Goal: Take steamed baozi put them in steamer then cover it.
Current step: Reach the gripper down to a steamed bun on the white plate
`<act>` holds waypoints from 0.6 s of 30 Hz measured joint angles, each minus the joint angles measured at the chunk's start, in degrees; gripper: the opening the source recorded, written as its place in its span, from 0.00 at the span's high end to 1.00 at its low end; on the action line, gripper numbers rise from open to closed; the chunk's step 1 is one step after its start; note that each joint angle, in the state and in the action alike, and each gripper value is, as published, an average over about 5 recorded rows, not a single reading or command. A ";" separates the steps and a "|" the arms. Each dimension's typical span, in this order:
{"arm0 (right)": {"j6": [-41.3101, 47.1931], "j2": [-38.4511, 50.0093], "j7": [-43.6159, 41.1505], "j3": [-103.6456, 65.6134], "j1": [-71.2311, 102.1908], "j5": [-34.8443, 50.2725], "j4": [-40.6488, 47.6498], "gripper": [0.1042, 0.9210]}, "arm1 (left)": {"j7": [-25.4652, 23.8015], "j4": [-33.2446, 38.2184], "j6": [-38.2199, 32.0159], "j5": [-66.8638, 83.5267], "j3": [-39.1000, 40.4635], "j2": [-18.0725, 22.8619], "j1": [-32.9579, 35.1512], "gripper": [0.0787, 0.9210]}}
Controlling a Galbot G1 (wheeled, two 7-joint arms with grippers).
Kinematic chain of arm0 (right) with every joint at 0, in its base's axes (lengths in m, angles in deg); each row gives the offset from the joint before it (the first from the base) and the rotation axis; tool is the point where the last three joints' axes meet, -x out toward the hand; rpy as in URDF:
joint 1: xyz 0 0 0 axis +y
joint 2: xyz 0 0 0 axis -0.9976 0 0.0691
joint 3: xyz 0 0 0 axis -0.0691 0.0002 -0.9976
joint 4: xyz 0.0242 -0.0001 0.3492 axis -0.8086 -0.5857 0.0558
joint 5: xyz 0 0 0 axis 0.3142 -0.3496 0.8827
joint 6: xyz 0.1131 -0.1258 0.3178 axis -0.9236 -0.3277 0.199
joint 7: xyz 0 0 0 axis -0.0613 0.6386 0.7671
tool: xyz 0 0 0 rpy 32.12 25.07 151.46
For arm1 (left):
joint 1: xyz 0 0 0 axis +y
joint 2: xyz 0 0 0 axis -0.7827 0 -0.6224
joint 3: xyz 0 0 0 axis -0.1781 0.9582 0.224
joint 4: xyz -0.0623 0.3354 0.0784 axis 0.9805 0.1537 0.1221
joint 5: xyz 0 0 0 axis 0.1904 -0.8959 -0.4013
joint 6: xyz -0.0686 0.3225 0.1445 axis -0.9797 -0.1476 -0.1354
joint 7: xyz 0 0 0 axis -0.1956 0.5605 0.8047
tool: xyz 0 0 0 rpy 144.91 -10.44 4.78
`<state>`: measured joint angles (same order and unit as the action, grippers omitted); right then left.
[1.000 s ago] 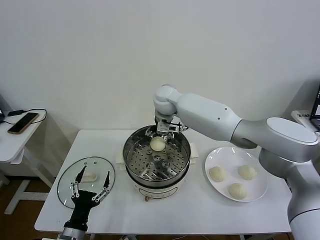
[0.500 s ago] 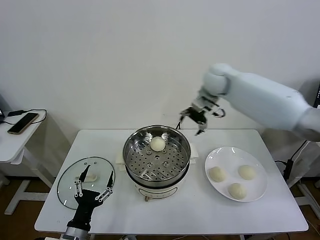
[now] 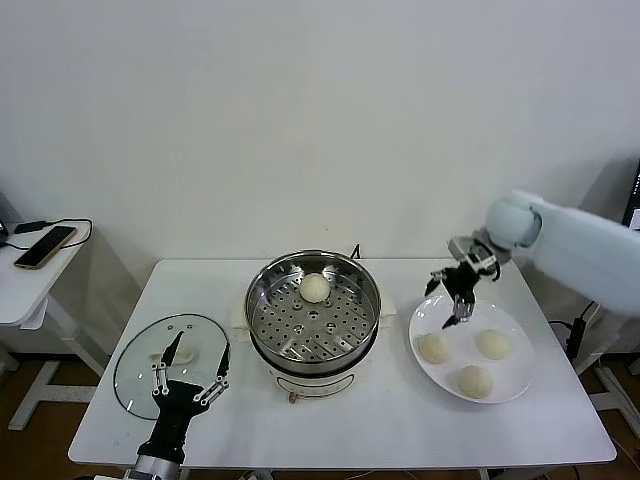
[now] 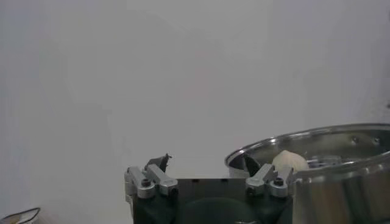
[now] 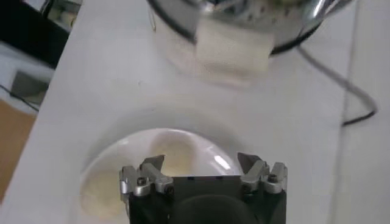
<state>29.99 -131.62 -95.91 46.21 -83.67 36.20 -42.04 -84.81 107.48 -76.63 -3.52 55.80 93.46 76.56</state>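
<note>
We see the right end effector point(image 3: 451, 296) hanging over the far left part of the white plate point(image 3: 505, 385), fingers spread wide and released, nothing in them, tips pointing down toward the plate. In the right wrist view the same end effector point(image 5: 203, 163) sits above the plate point(image 5: 97, 176) with its jaws apart and a pale bun shape below, blurred

Three steamed baozi lie on the plate: one at the left point(image 3: 433, 347), one at the right point(image 3: 492, 343), one nearest us point(image 3: 473, 380), apart from each other. We count a fourth baozi point(image 3: 315, 288) already inside the steamer point(image 3: 313, 312), resting on the perforated tray toward the far wall. From the left wrist view we catch that baozi point(image 4: 290, 161) just over the steamer rim point(image 4: 341, 176)

The steamer stands uncovered in the middle of the white worktop point(image 3: 400, 420), plate just to its right. The glass lid point(image 3: 140, 360) lies flat on the worktop to the steamer's left, white handle up

The left end effector point(image 3: 189, 364) is parked at the near left, over the near edge of the lid, fingers splayed and released, gripping nothing; its wrist view point(image 4: 207, 165) shows the two fingers standing apart

We also note a side table point(image 3: 30, 275) at far left with a phone point(image 3: 45, 245) on it, and a cable point(image 3: 352, 252) behind the steamer
</note>
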 measured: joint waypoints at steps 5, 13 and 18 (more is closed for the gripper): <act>1.24 -0.44 1.27 -0.90 3.50 0.14 1.73 0.12 | 0.01 -0.42 -0.09 0.00 -0.22 -0.04 -0.06 0.12; 2.08 -2.17 2.97 -1.89 7.16 -0.60 4.28 0.12 | 0.03 -1.09 -0.26 -0.02 -0.05 0.00 -0.28 0.12; 2.38 -3.16 3.51 -2.34 8.34 -1.17 5.52 0.12 | 0.07 -1.28 -0.36 -0.02 -0.15 0.01 -0.26 0.12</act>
<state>32.36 -134.78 -92.39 43.86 -75.33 35.02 -36.52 -84.74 106.20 -76.99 -3.54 55.65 93.47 76.30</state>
